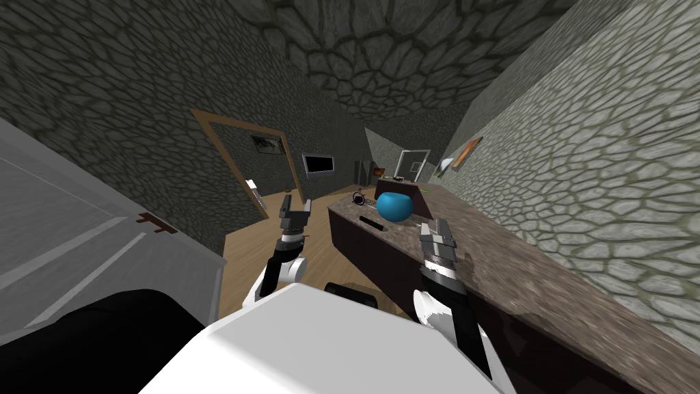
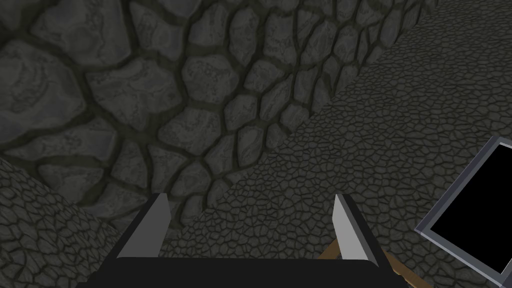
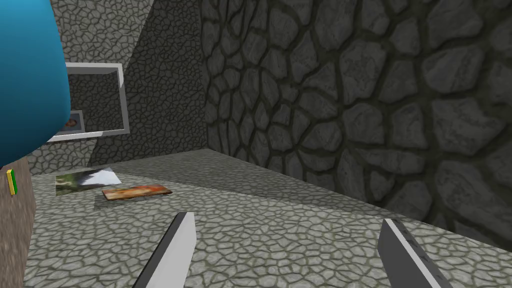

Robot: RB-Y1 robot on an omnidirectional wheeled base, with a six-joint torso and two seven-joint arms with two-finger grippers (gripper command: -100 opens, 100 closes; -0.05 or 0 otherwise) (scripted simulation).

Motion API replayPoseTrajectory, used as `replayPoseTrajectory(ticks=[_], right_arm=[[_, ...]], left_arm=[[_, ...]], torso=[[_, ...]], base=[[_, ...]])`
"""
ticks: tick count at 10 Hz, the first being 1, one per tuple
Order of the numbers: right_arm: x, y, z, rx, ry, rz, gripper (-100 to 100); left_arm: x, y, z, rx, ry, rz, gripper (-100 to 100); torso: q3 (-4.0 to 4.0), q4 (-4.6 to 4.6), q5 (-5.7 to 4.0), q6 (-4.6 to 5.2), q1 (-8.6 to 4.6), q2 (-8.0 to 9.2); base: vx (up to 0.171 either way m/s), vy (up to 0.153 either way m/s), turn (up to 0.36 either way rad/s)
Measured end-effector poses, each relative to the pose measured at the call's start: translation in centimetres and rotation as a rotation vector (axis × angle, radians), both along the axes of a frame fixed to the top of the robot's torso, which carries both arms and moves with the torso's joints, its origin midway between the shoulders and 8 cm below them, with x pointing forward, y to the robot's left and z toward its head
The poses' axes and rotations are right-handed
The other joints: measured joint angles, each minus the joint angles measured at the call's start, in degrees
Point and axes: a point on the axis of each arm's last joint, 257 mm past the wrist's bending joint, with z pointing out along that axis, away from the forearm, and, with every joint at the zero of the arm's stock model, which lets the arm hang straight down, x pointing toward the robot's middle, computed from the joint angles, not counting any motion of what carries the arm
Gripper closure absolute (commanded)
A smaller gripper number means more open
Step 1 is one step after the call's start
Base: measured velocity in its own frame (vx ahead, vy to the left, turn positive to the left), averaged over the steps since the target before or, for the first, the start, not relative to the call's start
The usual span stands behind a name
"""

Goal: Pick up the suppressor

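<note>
Right gripper (image 3: 290, 220) fingers apart | blue bowl (image 3: 30, 75) noted beside them, wrist view | suppressor (image 1: 371, 224) noted on tabletop (image 1: 492, 267) left of them, head view | left gripper (image 2: 252, 197) fingers apart

Rough stone walls (image 1: 601, 137), mottled stone-like countertop (image 1: 492, 263), smooth blue bowl (image 1: 395, 206), wooden floor (image 1: 249, 250)
</note>
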Motion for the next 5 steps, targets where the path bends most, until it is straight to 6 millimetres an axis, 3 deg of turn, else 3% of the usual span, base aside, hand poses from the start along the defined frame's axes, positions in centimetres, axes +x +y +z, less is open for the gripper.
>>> replayPoseTrajectory(ticks=[5], right_arm=[[1.5, 1.2, -4.6, -0.141, 0.123, 0.049, -100]], left_arm=[[0.0, 0.0, 0.0, 0.0, 0.0, 0.0, 0]], torso=[[0.06, 0.02, 0.06, 0.0, 0.25, 0.1]], base=[[-0.018, 0.069, 0.021]])
